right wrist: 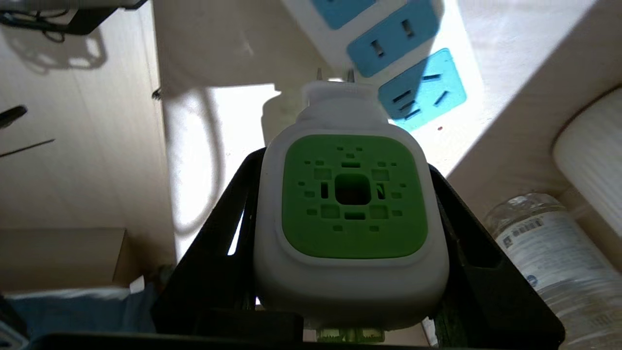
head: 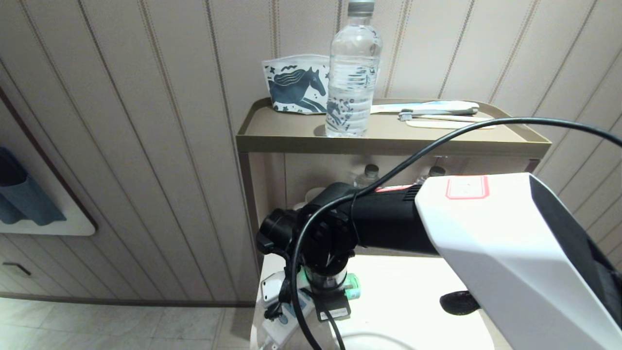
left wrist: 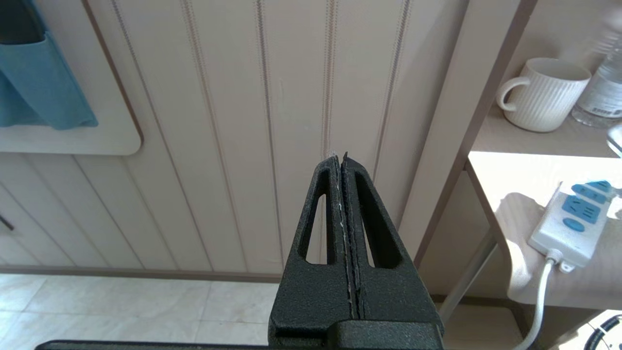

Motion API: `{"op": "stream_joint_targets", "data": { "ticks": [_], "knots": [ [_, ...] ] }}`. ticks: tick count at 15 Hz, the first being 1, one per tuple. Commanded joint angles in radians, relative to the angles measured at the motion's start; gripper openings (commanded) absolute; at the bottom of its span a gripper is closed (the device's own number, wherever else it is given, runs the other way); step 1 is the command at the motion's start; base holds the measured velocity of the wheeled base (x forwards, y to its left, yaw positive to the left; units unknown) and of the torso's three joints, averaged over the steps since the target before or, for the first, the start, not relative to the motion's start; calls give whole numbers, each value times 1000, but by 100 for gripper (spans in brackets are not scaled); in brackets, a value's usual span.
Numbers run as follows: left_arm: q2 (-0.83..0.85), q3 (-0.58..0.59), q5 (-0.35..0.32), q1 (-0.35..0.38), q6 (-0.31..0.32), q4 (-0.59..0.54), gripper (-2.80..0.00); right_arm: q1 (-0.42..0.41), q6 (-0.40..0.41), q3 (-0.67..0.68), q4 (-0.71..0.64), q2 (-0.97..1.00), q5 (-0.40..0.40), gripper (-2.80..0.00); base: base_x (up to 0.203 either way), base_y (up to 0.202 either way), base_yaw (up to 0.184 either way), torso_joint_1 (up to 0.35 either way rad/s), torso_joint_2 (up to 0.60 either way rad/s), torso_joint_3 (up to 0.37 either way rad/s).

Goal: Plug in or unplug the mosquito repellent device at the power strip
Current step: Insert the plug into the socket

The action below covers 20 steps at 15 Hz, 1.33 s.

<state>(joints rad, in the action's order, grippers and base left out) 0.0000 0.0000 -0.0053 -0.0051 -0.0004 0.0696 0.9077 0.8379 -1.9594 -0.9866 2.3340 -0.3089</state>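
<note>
R gripper [right wrist: 350,218] clamps mosquito repellent device [right wrist: 352,204], prongs just above power strip [right wrist: 413,58], not inserted. L gripper [left wrist: 343,163] closed, well apart from strip.

mosquito repellent device [right wrist: 350,272]: matt white plastic | power strip [left wrist: 573,221]: smooth white plastic

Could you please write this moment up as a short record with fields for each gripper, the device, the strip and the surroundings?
right gripper: shut on the mosquito repellent device, above the power strip
device: prongs bare, clear of the sockets, not plugged in
power strip: lies on the pale lower shelf, blue sockets visible, none occupied in view
left gripper: shut, empty, parked facing the panelled wall
nearby: white mug on the lower shelf; water bottle on the top tray
</note>
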Motion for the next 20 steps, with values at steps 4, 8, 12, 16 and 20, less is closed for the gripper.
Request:
{"op": "stream_joint_targets", "data": {
  "ticks": [4, 8, 12, 16, 20],
  "knots": [
    [0, 0, -1, 0, 0, 1, -280, -23, 2, -1, 87, -43, -1, -280, 0, 0, 0, 0, 0, 0],
    [0, 0, -1, 0, 0, 1, -280, -29, -18, -1, 151, -32, 0, -280, 0, 0, 0, 0, 0, 0],
    [0, 0, 0, 0, 0, 1, -280, -36, -25, -1, 213, 19, 1, -280, 0, 0, 0, 0, 0, 0],
    [0, 0, 1, -1, 0, 1, -280, -49, -22, -2, 240, 41, -1, -280, 0, 0, 0, 0, 0, 0],
    [0, 0, -1, -1, 0, 1, -280, -67, -20, -1, 226, 34, -1, -280, 0, 0, 0, 0, 0, 0]
  ]
}}
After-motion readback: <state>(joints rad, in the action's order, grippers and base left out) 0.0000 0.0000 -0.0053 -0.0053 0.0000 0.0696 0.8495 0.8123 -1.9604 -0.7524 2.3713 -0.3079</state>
